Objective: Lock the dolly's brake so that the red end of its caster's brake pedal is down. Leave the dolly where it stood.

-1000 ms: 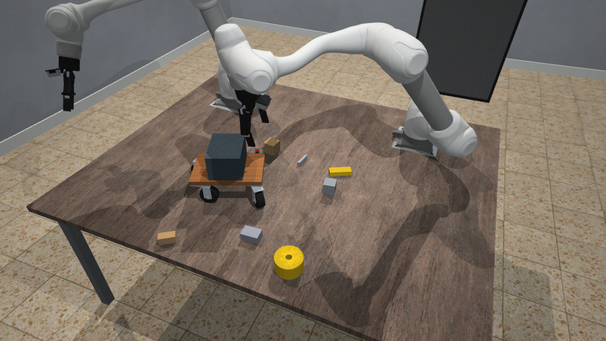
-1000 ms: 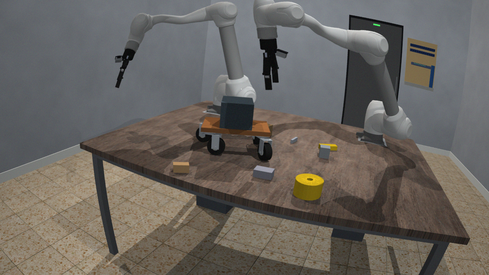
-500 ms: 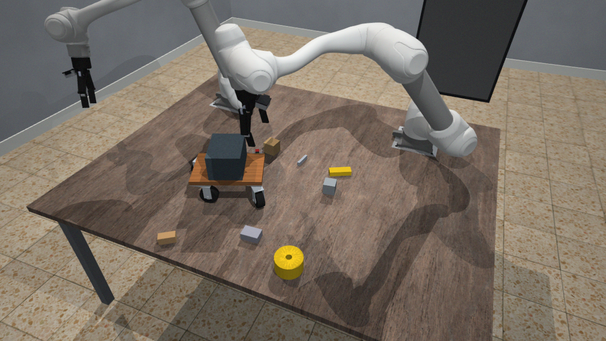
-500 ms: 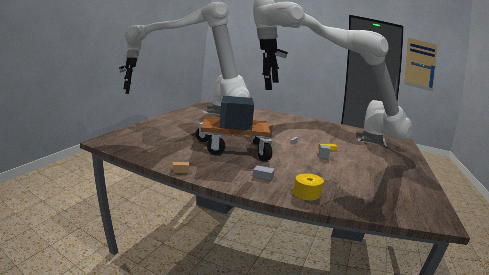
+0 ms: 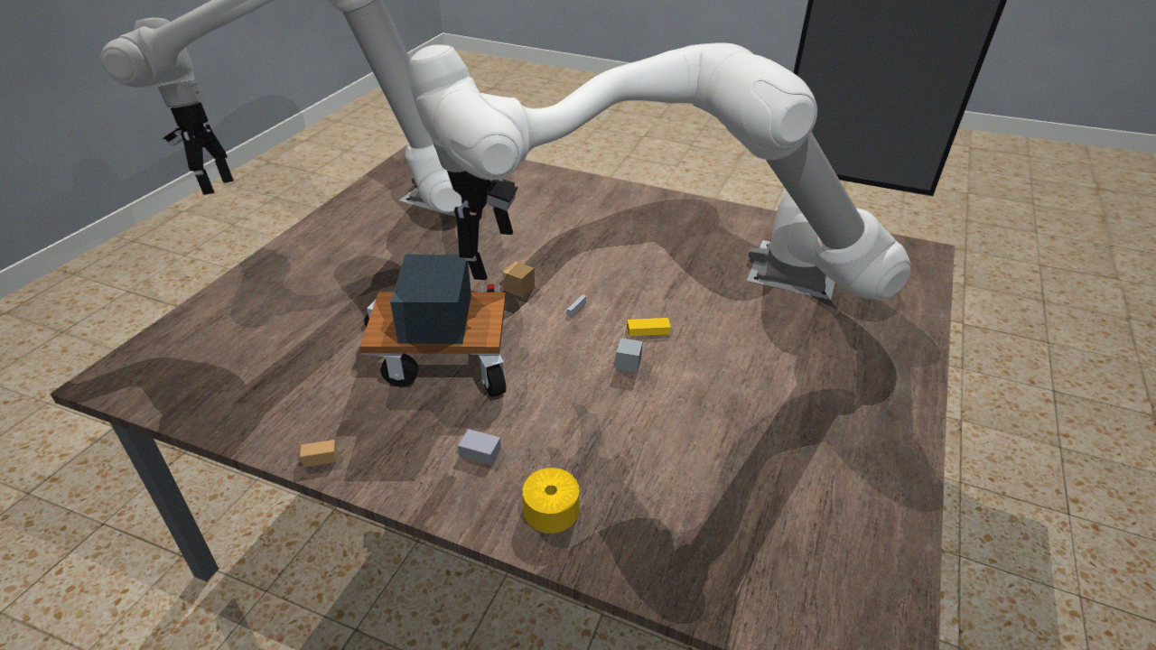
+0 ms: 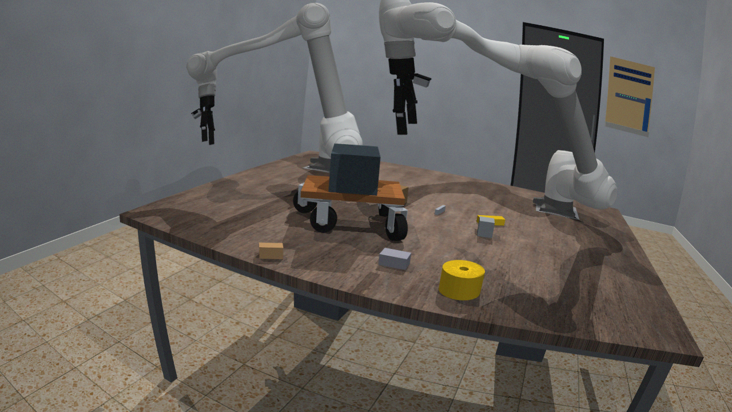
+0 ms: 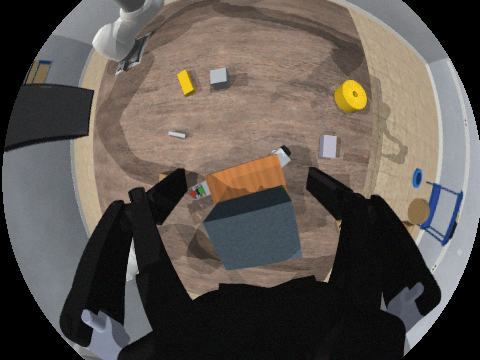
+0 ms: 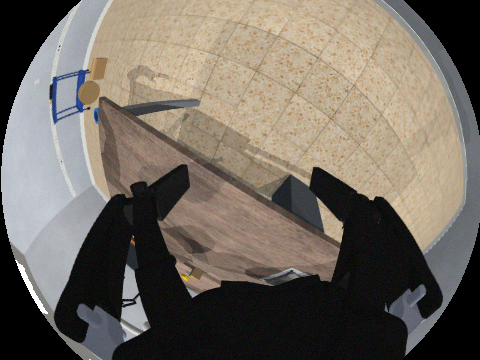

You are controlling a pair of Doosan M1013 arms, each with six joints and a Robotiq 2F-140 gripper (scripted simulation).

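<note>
Checking: brake locked?

Can't confirm; pedal [image 5: 490,287] [image 7: 194,193] tilt unclear. Likely press remains. Dolly [image 5: 486,323] [image 6: 314,189] [image 7: 255,172] [image 8: 132,241] upright on table [image 5: 727,485] [image 6: 317,271] [image 7: 260,100] [image 8: 225,225].

Grippers?

Left end effector [image 5: 491,248] [image 6: 407,126] [image 7: 246,182], right end effector [image 5: 216,182] [image 6: 207,139] [image 8: 250,176]: both fully open, empty.

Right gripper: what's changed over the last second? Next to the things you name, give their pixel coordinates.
Right gripper [image 5: 216,185] [image 6: 208,141] [image 8: 251,175] swung rightward in the top and exterior views, toward the dolly [image 5: 485,323] [image 6: 314,190] [image 7: 250,177], and turned from tilted to about upright. Nothing grabbed or released that I can see. Left gripper [image 5: 492,252] [image 6: 407,127] [image 7: 246,175] and dolly: unchanged.
</note>
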